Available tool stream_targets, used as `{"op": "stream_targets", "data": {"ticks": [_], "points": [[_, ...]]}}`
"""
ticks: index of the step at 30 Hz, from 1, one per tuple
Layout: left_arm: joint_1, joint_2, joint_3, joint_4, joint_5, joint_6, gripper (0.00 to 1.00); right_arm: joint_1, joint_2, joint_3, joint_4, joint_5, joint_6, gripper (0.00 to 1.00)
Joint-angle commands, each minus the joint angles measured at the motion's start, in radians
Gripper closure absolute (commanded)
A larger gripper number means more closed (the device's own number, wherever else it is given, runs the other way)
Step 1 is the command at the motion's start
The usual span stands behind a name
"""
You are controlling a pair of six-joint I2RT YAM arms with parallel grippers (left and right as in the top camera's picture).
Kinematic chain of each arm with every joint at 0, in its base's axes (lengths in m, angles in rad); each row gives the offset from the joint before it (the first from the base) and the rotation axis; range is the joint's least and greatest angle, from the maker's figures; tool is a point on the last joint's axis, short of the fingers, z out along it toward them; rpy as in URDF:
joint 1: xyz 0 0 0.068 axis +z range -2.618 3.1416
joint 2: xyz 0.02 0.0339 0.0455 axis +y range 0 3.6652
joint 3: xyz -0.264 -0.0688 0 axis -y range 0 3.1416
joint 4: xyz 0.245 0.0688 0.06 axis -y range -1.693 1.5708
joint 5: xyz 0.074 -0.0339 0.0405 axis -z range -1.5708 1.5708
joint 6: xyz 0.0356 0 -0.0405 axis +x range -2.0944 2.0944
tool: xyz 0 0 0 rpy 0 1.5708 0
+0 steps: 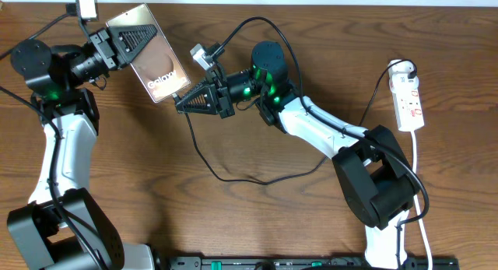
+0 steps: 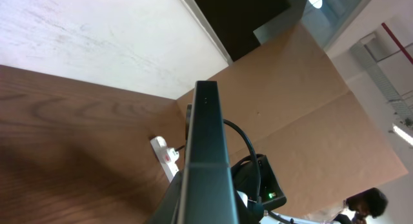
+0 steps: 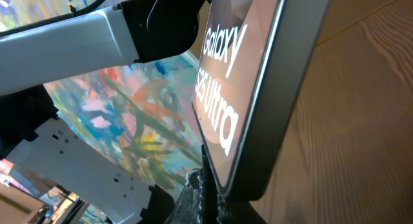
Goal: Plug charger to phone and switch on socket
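My left gripper [image 1: 124, 40] is shut on the phone [image 1: 152, 56] and holds it raised and tilted, with the white "Galaxy" lettering at its lower right end. The left wrist view shows the phone edge-on [image 2: 206, 153]. The right wrist view shows its lettered end close up [image 3: 248, 88]. My right gripper [image 1: 184, 101] is shut on the end of the charger [image 1: 233, 179], and its tip touches the phone's lower end. The plug tip sticks out past the fingers [image 3: 216, 198]. The socket [image 1: 410, 103] lies at the far right and also shows in the left wrist view [image 2: 165, 157].
The charger's thin black cable loops over the wooden table [image 1: 233, 223] below the right arm [image 1: 327, 130]. The socket's white cord [image 1: 424, 223] runs down the right side. A black rail [image 1: 311, 262] lies along the front edge.
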Motion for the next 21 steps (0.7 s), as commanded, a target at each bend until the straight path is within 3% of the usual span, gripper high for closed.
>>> {"op": "stream_targets", "data": {"ticks": [1,21], "points": [[0.003,-0.006,0.013,0.008,0.018,0.002,0.93,0.0,-0.003,0.01,-0.002,0.045,0.0,0.99],[-0.027,-0.006,0.013,0.009,0.06,0.063,0.93,0.0,-0.003,0.01,-0.009,0.076,0.037,0.99]]}}
